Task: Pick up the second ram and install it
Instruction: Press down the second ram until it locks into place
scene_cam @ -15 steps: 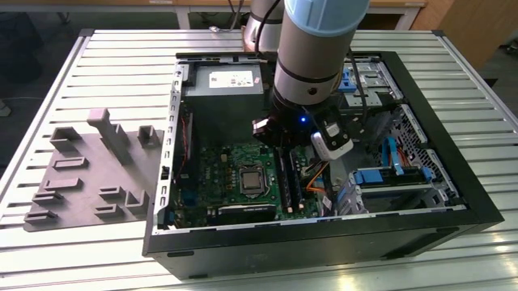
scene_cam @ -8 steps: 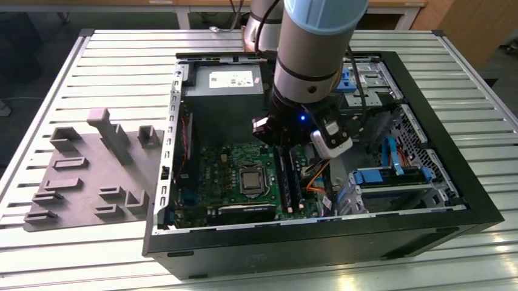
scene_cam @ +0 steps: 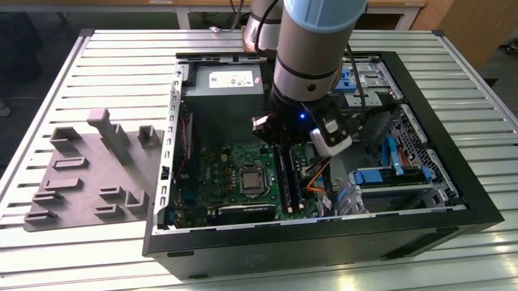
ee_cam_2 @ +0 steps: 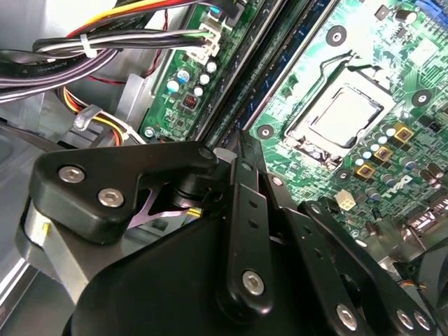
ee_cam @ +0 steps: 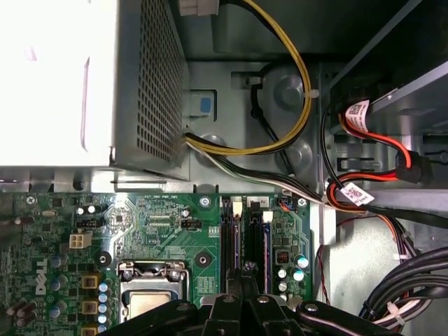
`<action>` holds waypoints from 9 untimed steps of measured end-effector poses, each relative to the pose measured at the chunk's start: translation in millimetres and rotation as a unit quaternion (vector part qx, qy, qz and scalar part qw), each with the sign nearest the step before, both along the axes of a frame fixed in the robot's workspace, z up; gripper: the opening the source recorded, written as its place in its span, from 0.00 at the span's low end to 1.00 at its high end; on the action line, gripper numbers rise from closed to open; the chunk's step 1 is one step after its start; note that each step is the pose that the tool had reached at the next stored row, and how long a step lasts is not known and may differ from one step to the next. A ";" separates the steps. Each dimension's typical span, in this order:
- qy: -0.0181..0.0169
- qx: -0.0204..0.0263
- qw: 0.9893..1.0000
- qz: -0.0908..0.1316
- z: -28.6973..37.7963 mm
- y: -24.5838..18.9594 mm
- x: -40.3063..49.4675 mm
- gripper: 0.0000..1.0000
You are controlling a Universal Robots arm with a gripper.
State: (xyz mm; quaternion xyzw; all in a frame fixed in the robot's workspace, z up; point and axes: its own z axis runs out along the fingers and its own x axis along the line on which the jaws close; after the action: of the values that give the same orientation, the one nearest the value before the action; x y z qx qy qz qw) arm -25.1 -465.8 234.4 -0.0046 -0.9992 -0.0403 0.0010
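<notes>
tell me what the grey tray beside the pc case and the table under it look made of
Grey tray: looks like matte moulded or printed plastic, uniform grey with blocky uprights and no shine. Table: likely metal, probably aluminium, pale silvery slats with long parallel grooves and a dull sheen.

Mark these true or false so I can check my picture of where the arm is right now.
1. The gripper is down inside the open computer case, over the motherboard's memory slots. True.
2. The grey plastic tray sits inside the case. False: it lies on the slatted table, at the exterior view's left of the case.
3. The processor socket has a cooler fitted. False: it is bare.
4. Yellow and black cables run from the power supply. True.
</notes>
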 end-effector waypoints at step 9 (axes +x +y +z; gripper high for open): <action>0.000 0.000 1.000 0.000 0.0 4.5 0.0 0.11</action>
State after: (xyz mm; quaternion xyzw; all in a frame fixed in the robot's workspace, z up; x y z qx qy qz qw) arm -25.2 -461.3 234.4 -0.0046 -0.9992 -0.0403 0.0010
